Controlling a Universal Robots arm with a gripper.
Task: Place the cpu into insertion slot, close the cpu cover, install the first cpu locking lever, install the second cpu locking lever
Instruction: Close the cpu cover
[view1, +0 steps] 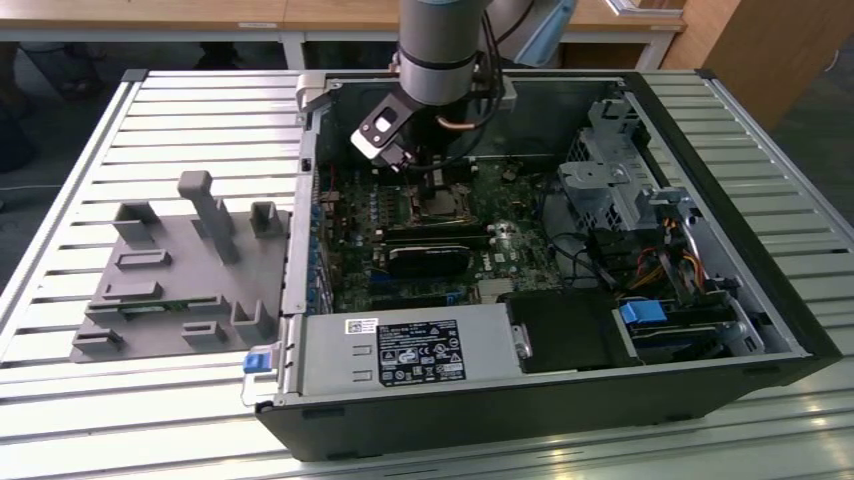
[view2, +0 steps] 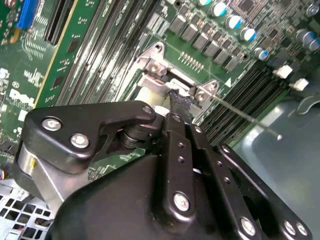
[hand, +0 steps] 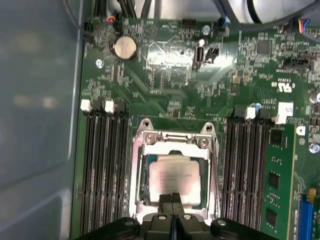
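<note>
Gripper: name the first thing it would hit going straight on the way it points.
Most likely the cpu: in the first wrist view the gripper points at the edge of its metal top. Depth is unclear, so the frame of the cpu cover might come first.

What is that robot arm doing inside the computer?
The arm reaches down into the open computer case. Its gripper is shut and sits right over the cpu, at the edge nearest the wrist. The cpu lies flat in place on the green board, and the silvery cover lies down around it like a frame. In the second wrist view, a thin metal lever juts out to one side of the cover.
</note>
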